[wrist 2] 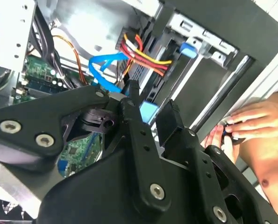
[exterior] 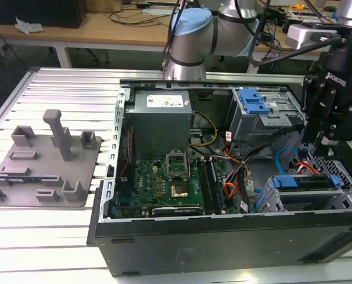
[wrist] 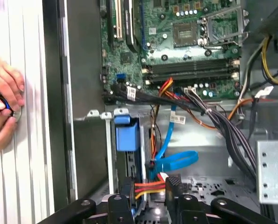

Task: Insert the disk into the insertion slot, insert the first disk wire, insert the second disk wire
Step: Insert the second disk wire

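Hovering low over the drive corner of the open PC chassis (exterior: 223, 242), the gripper (wrist: 148, 191) has its two matt black fingers parted w/ a moderate gap, and nothing clamped as far as I can judge

Key relation: the first disk wire (wrist: 150, 187) lies right in that gap. Its red/yellow/orange strands run crosswise from one finger toward the other, so the long axis is across the jaws, not along them. The plug end sits close by one finger, but I can't tell if it touches

Just beyond the fingertips, farther into the case, the second disk wire (wrist: 176, 161) loops back on itself. It's a flat, glossy bright-blue cable, prob springy, near the strands but apart from the fingers

Beside the gap on the chassis-wall side is the disk (wrist: 127, 135), w/ the hard blue plastic carrier tab toward the camera and the drive body on edge under it. In the exterior view it looks seated in the insertion slot (exterior: 347, 177), a grey perforated sheet-metal cage directly below the gripper

Strands are thin, limp and insulated, so likely to flex away under a pinch

Well beyond: green motherboard (wrist: 185, 42) w/ grey cable bundles. Outside the chassis wall, a person's hands hold a small black object over the ribbed aluminium table (exterior: 63, 89)
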`<state>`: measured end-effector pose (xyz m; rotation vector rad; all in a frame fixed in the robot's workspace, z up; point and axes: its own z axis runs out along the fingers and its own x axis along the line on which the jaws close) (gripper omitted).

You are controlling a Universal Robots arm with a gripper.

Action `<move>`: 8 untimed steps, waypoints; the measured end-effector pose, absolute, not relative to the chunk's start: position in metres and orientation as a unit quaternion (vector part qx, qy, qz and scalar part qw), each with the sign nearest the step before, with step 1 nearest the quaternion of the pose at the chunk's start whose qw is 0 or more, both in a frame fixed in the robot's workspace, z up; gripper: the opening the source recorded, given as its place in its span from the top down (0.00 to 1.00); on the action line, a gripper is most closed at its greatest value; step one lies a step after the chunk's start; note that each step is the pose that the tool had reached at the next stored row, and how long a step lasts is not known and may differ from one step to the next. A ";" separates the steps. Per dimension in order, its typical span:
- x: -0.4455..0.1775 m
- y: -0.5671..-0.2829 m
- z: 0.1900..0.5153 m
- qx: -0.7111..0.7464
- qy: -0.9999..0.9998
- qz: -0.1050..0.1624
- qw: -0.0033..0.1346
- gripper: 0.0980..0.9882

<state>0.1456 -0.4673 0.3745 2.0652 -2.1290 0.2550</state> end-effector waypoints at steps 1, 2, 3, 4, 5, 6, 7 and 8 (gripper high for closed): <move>0.144 -0.466 0.374 0.692 -0.711 0.088 0.085 0.63; 0.144 -0.466 0.374 0.693 -0.709 0.092 0.088 0.63; 0.143 -0.465 0.373 0.695 -0.706 0.096 0.092 0.63; 0.142 -0.464 0.373 0.696 -0.705 0.099 0.094 0.63; 0.141 -0.463 0.372 0.698 -0.703 0.102 0.096 0.63; 0.140 -0.461 0.371 0.698 -0.702 0.103 0.097 0.63; 0.138 -0.460 0.371 0.699 -0.701 0.104 0.098 0.63; 0.136 -0.457 0.369 0.700 -0.699 0.106 0.100 0.63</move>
